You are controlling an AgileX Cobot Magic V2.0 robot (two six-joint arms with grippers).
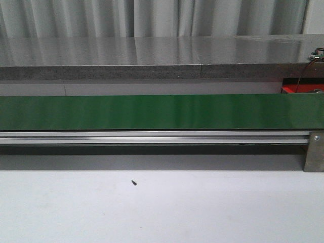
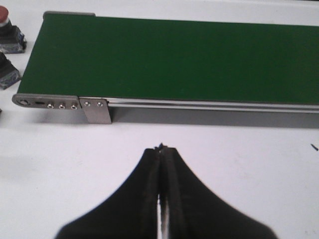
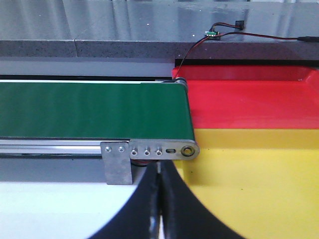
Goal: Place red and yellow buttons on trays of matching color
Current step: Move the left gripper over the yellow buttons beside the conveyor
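Both jaws pressed together, empty: left gripper (image 2: 160, 149) over the white surface (image 2: 239, 164), right gripper (image 3: 158, 172) by the green belt (image 3: 94, 109). Red tray (image 3: 249, 102) touching yellow tray (image 3: 254, 174) at belt's end; red-capped button (image 2: 4, 17) beside the opposite end.

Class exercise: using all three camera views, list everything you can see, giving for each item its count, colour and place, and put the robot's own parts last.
Conveyor belt: one, green, across the white table.
Buttons: two seen in part, dark bodies, one red-capped, off the belt's left end.
Red tray: one, past the belt's right end.
Yellow tray: one, adjoining the red tray on the robot's side.
Wires: red and black, with a small board, on the grey ledge.
Small dark speck: one, on the table.
Left gripper: black, jaws shut, empty.
Right gripper: black, jaws shut, empty.
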